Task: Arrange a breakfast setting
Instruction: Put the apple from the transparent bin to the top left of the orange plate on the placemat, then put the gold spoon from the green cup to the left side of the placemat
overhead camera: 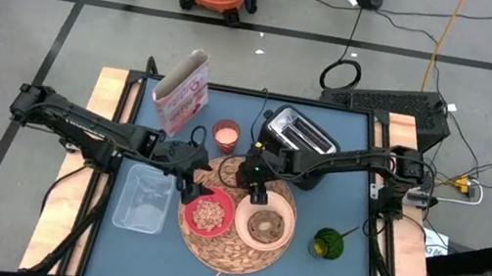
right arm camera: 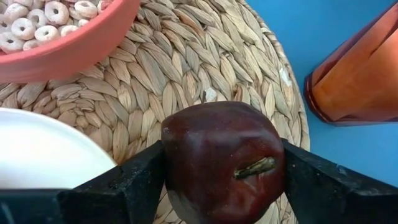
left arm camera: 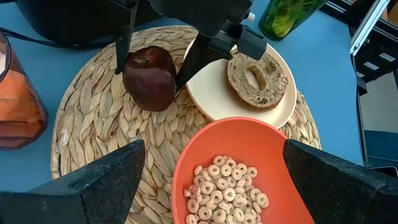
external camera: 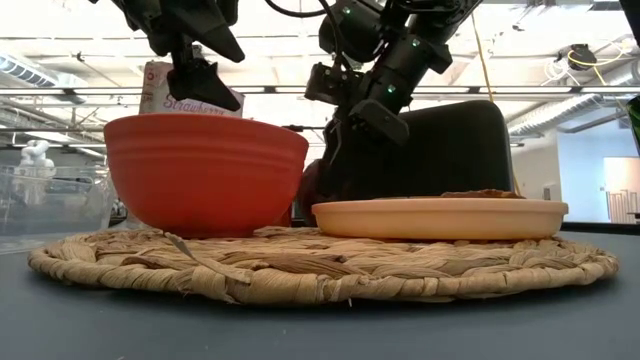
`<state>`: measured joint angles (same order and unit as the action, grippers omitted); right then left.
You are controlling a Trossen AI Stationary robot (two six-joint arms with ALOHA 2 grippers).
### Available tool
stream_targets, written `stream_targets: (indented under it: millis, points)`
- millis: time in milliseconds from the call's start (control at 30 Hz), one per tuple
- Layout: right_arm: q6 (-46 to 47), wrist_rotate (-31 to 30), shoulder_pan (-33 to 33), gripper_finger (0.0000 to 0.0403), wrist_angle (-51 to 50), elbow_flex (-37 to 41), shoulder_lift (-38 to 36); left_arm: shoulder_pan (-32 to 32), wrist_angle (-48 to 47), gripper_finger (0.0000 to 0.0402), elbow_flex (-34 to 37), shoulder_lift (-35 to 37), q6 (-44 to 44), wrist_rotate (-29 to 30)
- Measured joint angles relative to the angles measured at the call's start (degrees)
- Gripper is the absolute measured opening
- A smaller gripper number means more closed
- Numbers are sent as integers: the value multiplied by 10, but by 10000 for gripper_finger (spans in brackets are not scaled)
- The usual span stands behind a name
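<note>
Mat [overhead camera: 234,243] at table [overhead camera: 343,272] centre. On mat: bowl [overhead camera: 208,214] left, plate [overhead camera: 264,225] right, touching. Toast [left arm camera: 260,79] on plate. Cereal [left arm camera: 225,190] in bowl. Fruit [left arm camera: 149,78] on mat behind plate, between right gripper [left arm camera: 151,67] fingers. Toaster [overhead camera: 298,133] behind mat.

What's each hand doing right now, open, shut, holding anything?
Left hand: open and empty, hovering over the red bowl of cereal.
Right hand: closed on the dark red fruit, on the straw mat beside the cream plate.
</note>
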<state>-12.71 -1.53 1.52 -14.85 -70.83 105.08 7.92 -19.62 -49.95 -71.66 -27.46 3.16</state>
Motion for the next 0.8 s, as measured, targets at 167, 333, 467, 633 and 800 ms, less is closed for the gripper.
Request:
stream_targets:
  millis: [167, 333, 467, 633, 800]
  points:
    - [0, 1, 0, 290, 0, 0, 0, 0, 0, 386, 0, 0, 0, 0]
    - [0, 1, 0, 305, 0, 0, 0, 0, 0, 386, 0, 0, 0, 0]
    - [0, 1, 0, 321, 0, 0, 0, 0, 0, 386, 0, 0, 0, 0]
    - [0, 1, 0, 349, 0, 0, 0, 0, 0, 386, 0, 0, 2, 0]
    - [0, 1, 0, 366, 0, 0, 0, 0, 0, 386, 0, 0, 3, 0]
